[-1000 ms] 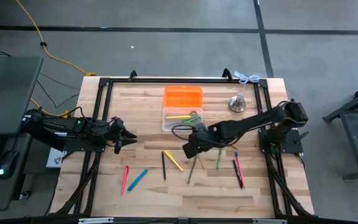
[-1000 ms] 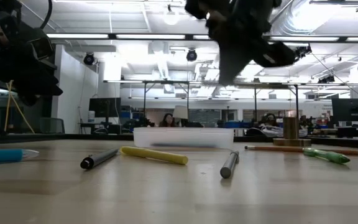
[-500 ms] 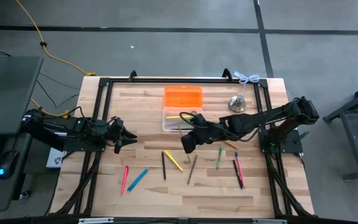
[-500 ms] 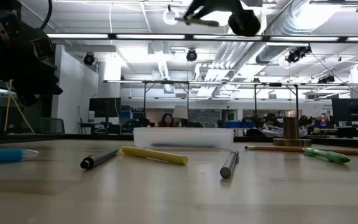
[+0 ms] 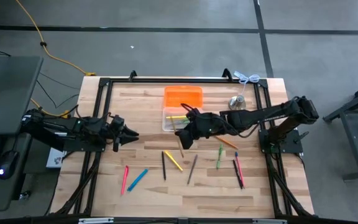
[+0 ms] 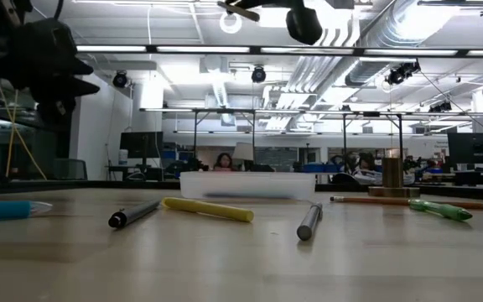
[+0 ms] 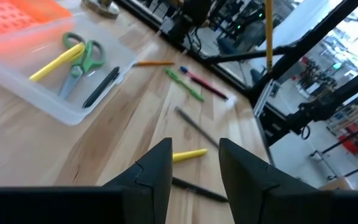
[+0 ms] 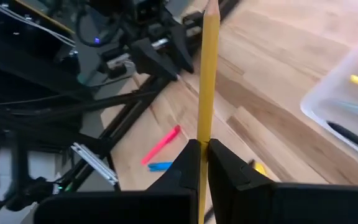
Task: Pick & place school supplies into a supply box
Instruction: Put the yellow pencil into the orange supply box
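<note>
My right gripper hangs high over the table's middle, just in front of the clear supply box. It is shut on a yellow-brown pencil, which also shows in the high view. The box holds a yellow marker, green-handled scissors and a black pen. My left gripper is open and empty over the table's left part. Several pens and pencils lie flat on the table, among them a yellow one and a grey one. My right gripper pinches the pencil between its two fingertips, on a stretch of the shaft near its middle. Its two ends stick out past the fingers. The pencil is lifted clear of the table, high above it in the low view.
A bright orange rectangular piece lies just behind the box, and a silver bell stands at the far right. Pink, blue, black, green and red pens lie across the near half.
My right gripper has risen from the loose pens with the pencil and gone toward the table's far edge, up to the box; the pencil is now lifted clear. My left gripper has risen a little.
</note>
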